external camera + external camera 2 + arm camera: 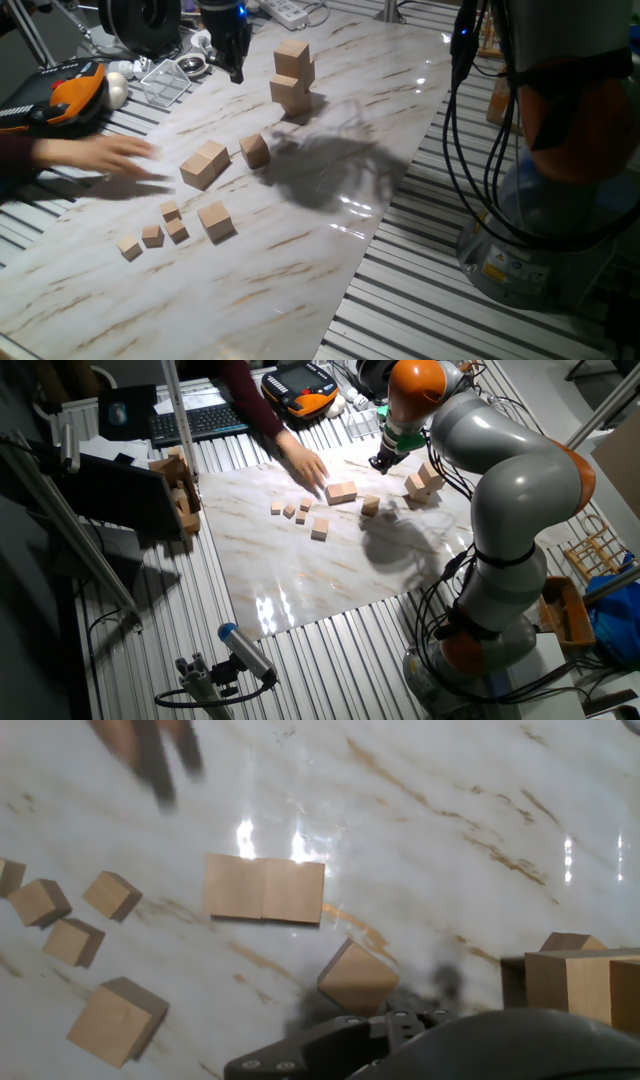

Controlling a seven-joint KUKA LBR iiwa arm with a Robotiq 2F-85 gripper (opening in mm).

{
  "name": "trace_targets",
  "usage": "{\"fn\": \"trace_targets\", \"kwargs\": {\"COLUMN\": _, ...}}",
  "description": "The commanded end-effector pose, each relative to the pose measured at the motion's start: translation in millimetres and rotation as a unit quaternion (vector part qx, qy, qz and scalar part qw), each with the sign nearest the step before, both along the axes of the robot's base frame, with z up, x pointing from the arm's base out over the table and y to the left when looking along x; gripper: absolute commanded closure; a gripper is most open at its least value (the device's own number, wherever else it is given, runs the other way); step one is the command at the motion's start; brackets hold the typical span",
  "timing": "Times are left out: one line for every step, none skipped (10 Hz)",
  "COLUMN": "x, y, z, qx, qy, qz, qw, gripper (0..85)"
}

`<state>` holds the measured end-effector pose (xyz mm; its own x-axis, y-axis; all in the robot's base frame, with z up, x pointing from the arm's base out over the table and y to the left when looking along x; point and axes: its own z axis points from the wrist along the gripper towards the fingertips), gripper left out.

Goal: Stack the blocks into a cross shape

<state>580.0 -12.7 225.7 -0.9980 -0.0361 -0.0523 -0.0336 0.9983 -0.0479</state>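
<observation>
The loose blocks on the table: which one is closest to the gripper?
The tilted single cube just ahead of the gripper. The double-wide block and the other lone cube lie farther off.

The arm reaches across from 3 o'clock, its gripper (pixel 236 68) hanging pointed downward, empty; fingers shut.

— Where's each camera looking from?
— One fixed view sits low and close at the marble board's (pixel 300 260) end, facing along it. The other fixed view hangs high and farther back, angled down over the whole table (pixel 330 650) and arm (pixel 520 490).
— And the hand view?
— Straight down, very near. All three share the marble board and the scattered blocks (pixel 264 889)
</observation>
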Motion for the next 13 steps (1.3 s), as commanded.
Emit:
{"fn": "trace_targets", "kwargs": {"x": -0.7, "y": 1.7, "z": -0.6, "qx": 0.005, "qy": 0.005, "qz": -0.010, "qw": 0.9999, "gripper": 85.0}}
{"fn": "trace_targets", "kwargs": {"x": -2.1, "y": 4.1, "z": 0.1, "qx": 0.004, "qy": 0.007, "qz": -0.025, "qw": 0.9997, "gripper": 85.0}}
{"fn": "trace_targets", "kwargs": {"x": -3.0, "y": 6.0, "z": 0.8, "qx": 0.005, "qy": 0.011, "qz": -0.036, "qw": 0.9993, "gripper": 85.0}}
{"fn": "trace_targets", "kwargs": {"x": -3.8, "y": 8.1, "z": 2.6, "qx": 0.007, "qy": 0.022, "qz": -0.047, "qw": 0.9986, "gripper": 85.0}}
{"fn": "trace_targets", "kwargs": {"x": -3.9, "y": 10.9, "z": 5.6, "qx": 0.006, "qy": 0.029, "qz": -0.057, "qw": 0.9979, "gripper": 85.0}}
{"fn": "trace_targets", "kwargs": {"x": -4.3, "y": 14.2, "z": 8.1, "qx": 0.005, "qy": 0.034, "qz": -0.066, "qw": 0.9973, "gripper": 85.0}}
{"fn": "trace_targets", "kwargs": {"x": -5.2, "y": 17.3, "z": 9.8, "qx": 0.005, "qy": 0.035, "qz": -0.070, "qw": 0.9969, "gripper": 85.0}}
{"fn": "trace_targets", "kwargs": {"x": -6.5, "y": 21.1, "z": 11.2, "qx": 0.004, "qy": 0.036, "qz": -0.075, "qw": 0.9965, "gripper": 85.0}}
{"fn": "trace_targets", "kwargs": {"x": -6.5, "y": 23.3, "z": 10.7, "qx": 0.003, "qy": 0.036, "qz": -0.076, "qw": 0.9965, "gripper": 85.0}}
{"fn": "trace_targets", "kwargs": {"x": -6.7, "y": 24.2, "z": 10.2, "qx": 0.005, "qy": 0.036, "qz": -0.076, "qw": 0.9965, "gripper": 85.0}}
{"fn": "trace_targets", "kwargs": {"x": -6.9, "y": 25.3, "z": 9.6, "qx": 0.006, "qy": 0.036, "qz": -0.076, "qw": 0.9964, "gripper": 85.0}}
{"fn": "trace_targets", "kwargs": {"x": -7.7, "y": 27.1, "z": 8.9, "qx": 0.006, "qy": 0.036, "qz": -0.079, "qw": 0.9962, "gripper": 85.0}}
{"fn": "trace_targets", "kwargs": {"x": -7.9, "y": 28.7, "z": 9.1, "qx": 0.007, "qy": 0.044, "qz": -0.071, "qw": 0.9965, "gripper": 85.0}}
